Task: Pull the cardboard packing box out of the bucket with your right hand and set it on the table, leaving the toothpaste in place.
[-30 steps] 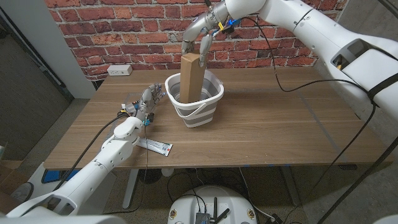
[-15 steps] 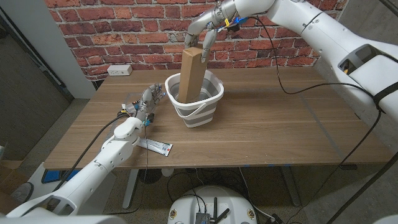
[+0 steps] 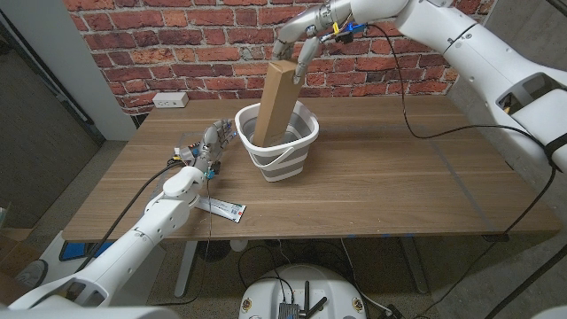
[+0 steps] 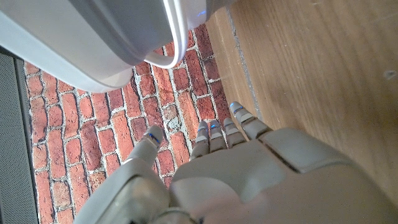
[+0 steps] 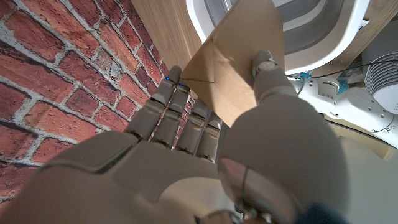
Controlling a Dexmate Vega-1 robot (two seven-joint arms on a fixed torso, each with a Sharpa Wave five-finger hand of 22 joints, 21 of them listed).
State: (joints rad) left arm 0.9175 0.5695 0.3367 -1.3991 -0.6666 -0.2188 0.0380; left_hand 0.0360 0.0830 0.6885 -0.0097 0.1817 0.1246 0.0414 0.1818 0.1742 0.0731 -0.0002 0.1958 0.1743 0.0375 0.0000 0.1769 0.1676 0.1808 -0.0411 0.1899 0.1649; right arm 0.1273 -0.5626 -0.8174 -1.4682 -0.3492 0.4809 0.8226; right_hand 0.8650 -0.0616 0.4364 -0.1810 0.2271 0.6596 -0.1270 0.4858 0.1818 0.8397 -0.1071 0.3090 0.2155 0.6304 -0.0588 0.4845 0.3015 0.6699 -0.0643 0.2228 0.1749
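The tall brown cardboard packing box [image 3: 275, 100] stands tilted in the white collapsible bucket with grey bands [image 3: 276, 143], its lower end down inside the tub and its top leaning toward one o'clock, well above the rim. The right hand [image 3: 301, 40] is clamped on that top end, fingers on one face and thumb on the opposite one. The bucket sits at the middle of the wooden table [image 3: 399, 182].

The box looks light and stiff, a hollow carton with smooth, slightly slippery faces that would dent under a hard squeeze. The top end is the only part clear of the bucket wall, so a firm pinch across its two broad faces is the sensible hold, lifted along the box's own lean so the base does not catch on the rim.

The right wrist view shows the thumb pressed on the cardboard and the fingers [image 5: 180, 118] wrapped behind it, which the head view barely resolves. The head view alone gives the layout: the left hand [image 3: 209, 146], at nine o'clock of the bucket, holding nothing with fingers apart, as best I can tell, and the flat white toothpaste carton [image 3: 221, 208] lying at seven o'clock near the table's front edge.
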